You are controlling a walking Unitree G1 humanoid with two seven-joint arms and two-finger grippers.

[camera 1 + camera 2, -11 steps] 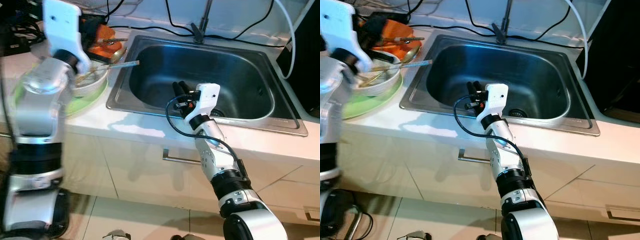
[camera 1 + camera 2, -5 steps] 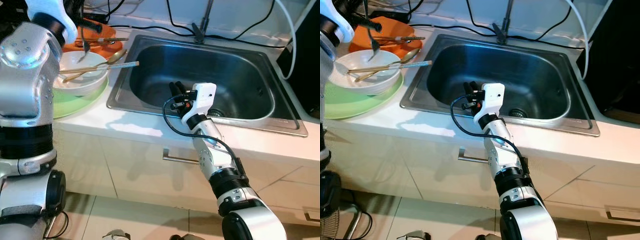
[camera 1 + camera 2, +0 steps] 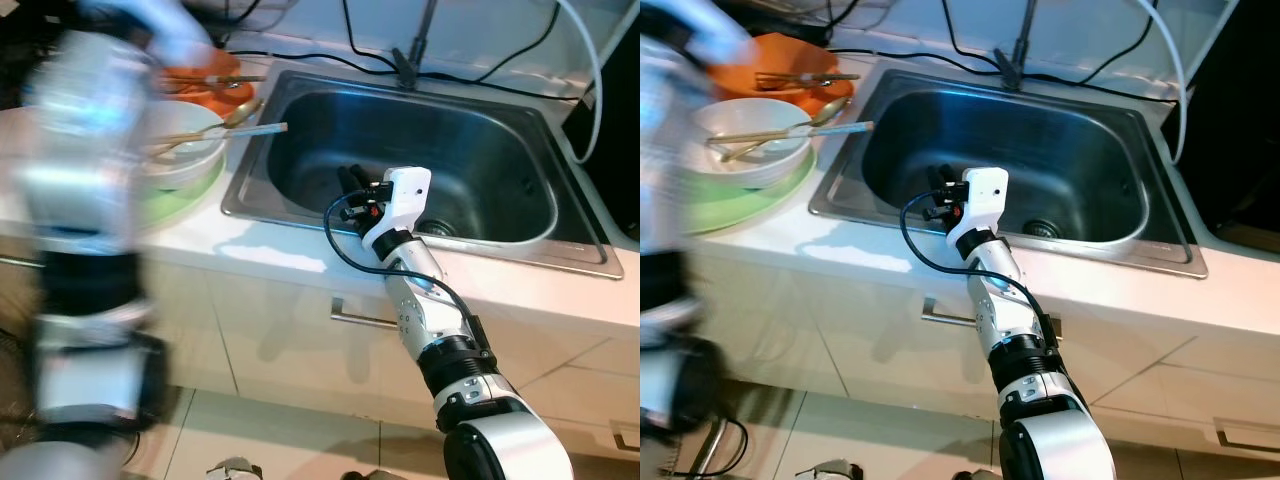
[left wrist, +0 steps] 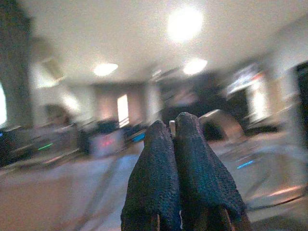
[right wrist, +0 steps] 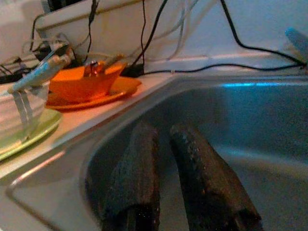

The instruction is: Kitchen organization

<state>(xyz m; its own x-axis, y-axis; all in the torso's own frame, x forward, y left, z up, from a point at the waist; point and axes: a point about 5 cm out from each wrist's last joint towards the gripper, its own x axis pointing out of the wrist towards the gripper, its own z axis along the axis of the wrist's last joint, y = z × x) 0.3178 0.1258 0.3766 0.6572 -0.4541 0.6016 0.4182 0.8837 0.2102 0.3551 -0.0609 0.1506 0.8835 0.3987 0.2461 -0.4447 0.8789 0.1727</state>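
Black-fingered, the right gripper (image 3: 352, 180) is held level just above the stainless steel sink basin (image 3: 470, 150), its two fingers a narrow gap apart and empty. Beyond it to its left, on the counter, a white bowl holding chopsticks (image 3: 752, 150) sits on a pale green plate (image 3: 735, 205), with an orange dish (image 5: 86, 82) farther back. The blurred left gripper (image 4: 179, 144), fingers pressed together, is raised well apart from all of them.

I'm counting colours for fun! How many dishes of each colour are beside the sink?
White bowl: 1
Green plate: 1
Orange dishes: 2, a bowl on a plate
Total: 4
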